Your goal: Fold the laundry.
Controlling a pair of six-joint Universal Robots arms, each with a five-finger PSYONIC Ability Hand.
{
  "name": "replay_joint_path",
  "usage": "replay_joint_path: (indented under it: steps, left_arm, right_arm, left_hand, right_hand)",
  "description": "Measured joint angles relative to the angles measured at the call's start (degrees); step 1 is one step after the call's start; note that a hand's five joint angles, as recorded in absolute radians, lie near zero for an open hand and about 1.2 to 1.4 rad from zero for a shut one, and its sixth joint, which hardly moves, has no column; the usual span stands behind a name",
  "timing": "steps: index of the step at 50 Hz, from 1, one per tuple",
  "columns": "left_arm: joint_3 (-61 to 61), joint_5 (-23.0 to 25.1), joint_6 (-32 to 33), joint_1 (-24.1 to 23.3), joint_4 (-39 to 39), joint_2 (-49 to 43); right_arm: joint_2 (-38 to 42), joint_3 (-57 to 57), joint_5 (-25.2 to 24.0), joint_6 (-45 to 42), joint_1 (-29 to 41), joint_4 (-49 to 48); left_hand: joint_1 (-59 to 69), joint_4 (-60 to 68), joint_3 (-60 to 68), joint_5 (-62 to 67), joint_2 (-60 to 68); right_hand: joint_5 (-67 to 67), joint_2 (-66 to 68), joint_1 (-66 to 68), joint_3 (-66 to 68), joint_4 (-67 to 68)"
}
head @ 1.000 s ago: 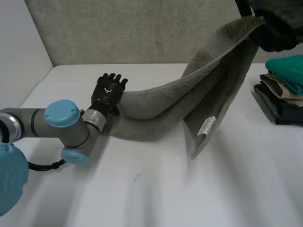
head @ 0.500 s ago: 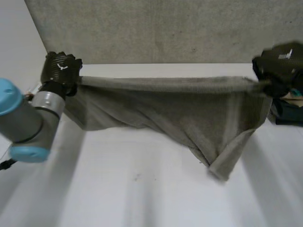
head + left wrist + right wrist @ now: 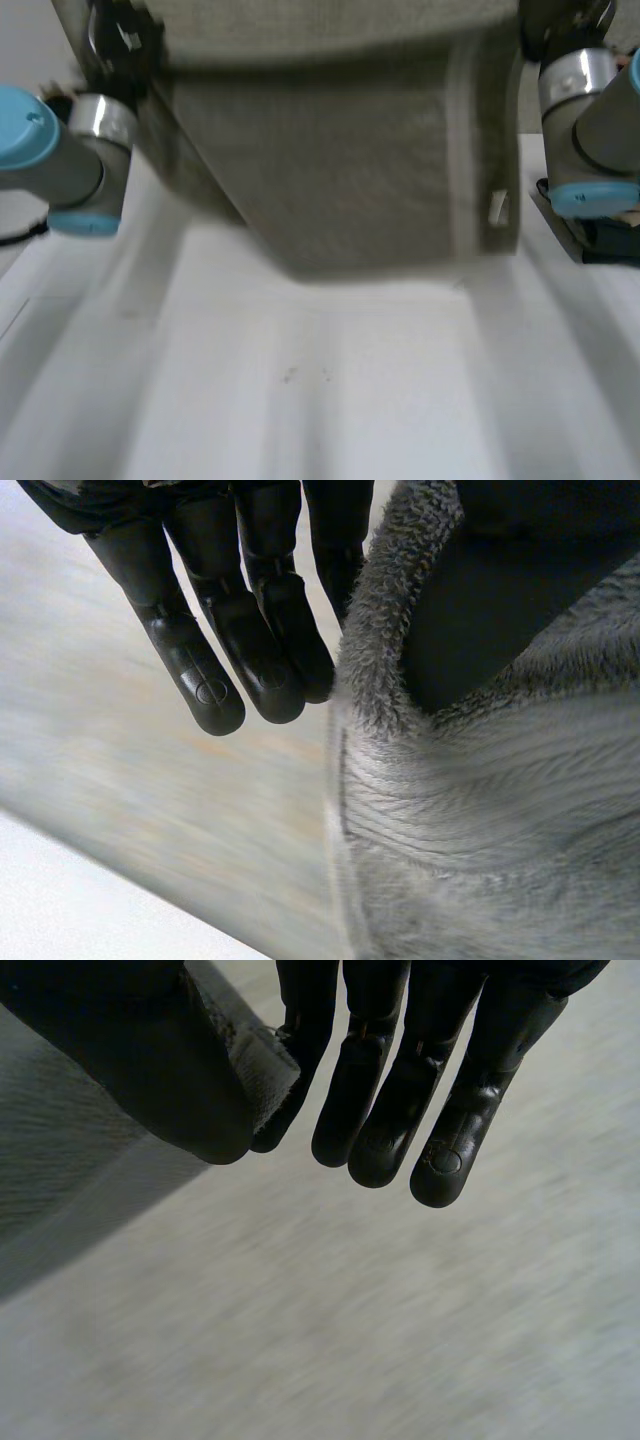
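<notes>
**Towel raised higher, now hanging flat**

Straight fingers and thumb of the left hand (image 3: 250, 610) pinch one top corner of the grey towel (image 3: 330, 150). The right hand (image 3: 400, 1090) nips the other corner likewise. Both hands have risen since half a second ago, and the sagging corner has gone. The cloth hangs as a flat sheet over the white table (image 3: 350, 400). The right arm (image 3: 590, 120) partly hides a dark stack of clothes (image 3: 605, 240). The towel is plush, with a woven border band and a small white label (image 3: 497, 207).

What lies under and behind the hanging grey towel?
Under the towel the white table shows. The towel covers the table's far part and the wall behind it, so anything standing there cannot be seen.
</notes>
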Motion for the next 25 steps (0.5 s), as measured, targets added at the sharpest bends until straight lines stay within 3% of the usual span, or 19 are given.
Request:
replay_joint_path:
  steps: [2,7,16,25]
  left_arm:
    - [3.0,-0.5,-3.2,0.0,6.9,0.1]
    - [1.7,-2.6,-8.8,0.3,13.3,3.3]
    - [-14.1,-4.4,-10.8,0.4,11.7,7.8]
    - [-36.4,-4.1,-8.3,0.3,10.0,8.4]
  right_arm:
    - [-0.4,-0.7,-0.6,0.0,0.0,-6.2]
    - [-1.0,-0.4,-2.3,0.3,0.0,-10.0]
    - [-1.1,6.0,-6.0,0.6,0.1,-5.2]
    - [-0.6,20.4,-9.5,0.6,-0.2,4.9]
  left_hand:
    - [0.0,0.0,0.0,0.0,0.0]
    - [0.0,0.0,0.0,0.0,0.0]
    - [0.0,0.0,0.0,0.0,0.0]
    - [0.0,0.0,0.0,0.0,0.0]
  right_hand:
    - [0.1,0.0,0.0,0.0,0.1]
    - [0.1,0.0,0.0,0.0,0.2]
    - [0.1,0.0,0.0,0.0,0.2]
    - [0.1,0.0,0.0,0.0,0.2]
